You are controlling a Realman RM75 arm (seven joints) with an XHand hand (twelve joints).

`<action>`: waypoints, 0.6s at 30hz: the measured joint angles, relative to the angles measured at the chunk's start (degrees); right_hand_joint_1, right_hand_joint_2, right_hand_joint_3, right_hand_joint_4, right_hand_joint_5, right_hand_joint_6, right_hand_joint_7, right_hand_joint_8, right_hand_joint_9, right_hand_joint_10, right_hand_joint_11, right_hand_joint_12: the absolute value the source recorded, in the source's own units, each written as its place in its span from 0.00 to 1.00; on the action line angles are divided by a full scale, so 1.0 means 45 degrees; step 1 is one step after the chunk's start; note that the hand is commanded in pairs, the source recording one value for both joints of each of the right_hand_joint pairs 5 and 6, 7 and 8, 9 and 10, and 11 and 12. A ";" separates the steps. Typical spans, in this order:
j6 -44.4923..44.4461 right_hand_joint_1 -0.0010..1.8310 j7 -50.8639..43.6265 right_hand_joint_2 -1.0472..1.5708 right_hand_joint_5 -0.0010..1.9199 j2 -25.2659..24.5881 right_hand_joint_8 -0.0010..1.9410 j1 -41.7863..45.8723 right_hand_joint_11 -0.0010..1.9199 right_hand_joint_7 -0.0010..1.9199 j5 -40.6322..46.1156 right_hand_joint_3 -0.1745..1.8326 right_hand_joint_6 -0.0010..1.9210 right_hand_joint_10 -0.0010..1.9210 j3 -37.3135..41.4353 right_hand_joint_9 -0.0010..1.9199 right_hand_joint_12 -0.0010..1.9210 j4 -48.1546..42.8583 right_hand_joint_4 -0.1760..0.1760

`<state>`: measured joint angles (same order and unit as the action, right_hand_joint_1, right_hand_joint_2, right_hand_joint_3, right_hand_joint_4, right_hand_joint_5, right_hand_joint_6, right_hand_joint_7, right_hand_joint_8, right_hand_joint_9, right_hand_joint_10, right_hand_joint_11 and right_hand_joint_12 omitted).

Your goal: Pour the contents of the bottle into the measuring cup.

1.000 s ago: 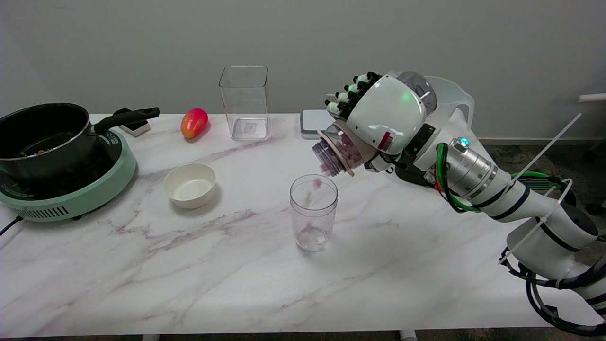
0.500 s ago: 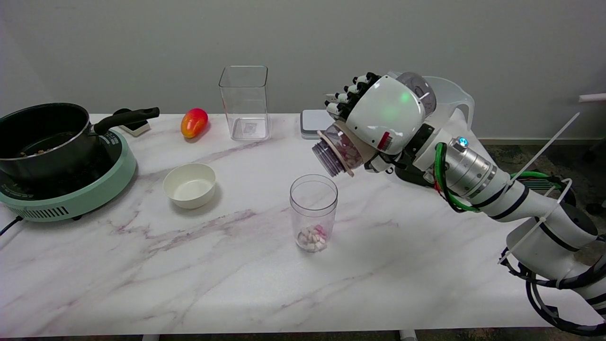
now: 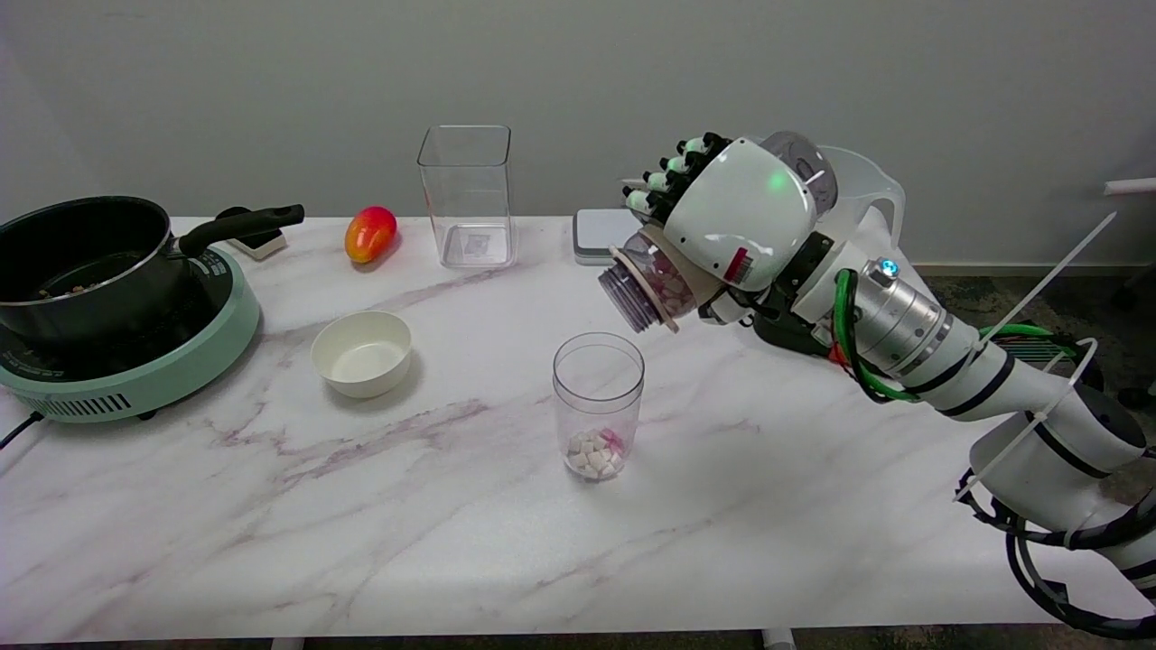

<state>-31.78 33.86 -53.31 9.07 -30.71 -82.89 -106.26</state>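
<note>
Marble table [image 3: 379, 542], grey wall [image 3: 271, 81]

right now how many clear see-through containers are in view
3. A tall square jar stands at the table's far edge, a round cup holding small pieces stands mid-table, and the tilted bottle is held by the right hand above that cup.

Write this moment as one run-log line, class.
right hand: holds clear plastic bottle tilted, mouth down-left | clear measuring cup: upright on marble table, pink-white pieces at bottom | pieces left in bottle
</note>
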 measured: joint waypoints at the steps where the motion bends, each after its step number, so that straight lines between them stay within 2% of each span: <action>1: -0.0015 0.75 -0.0018 0.96 1.00 0.0000 0.99 0.0007 0.68 1.00 0.0002 0.22 1.00 0.87 0.0012 0.87 0.68 -0.0003 0.50; 18: -0.0273 0.75 -0.0142 0.96 1.00 0.0288 0.99 0.0049 0.68 1.00 -0.0028 0.21 1.00 0.87 0.0286 0.87 0.68 -0.0017 0.50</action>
<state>-33.01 33.22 -52.01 9.28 -30.84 -81.60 -106.34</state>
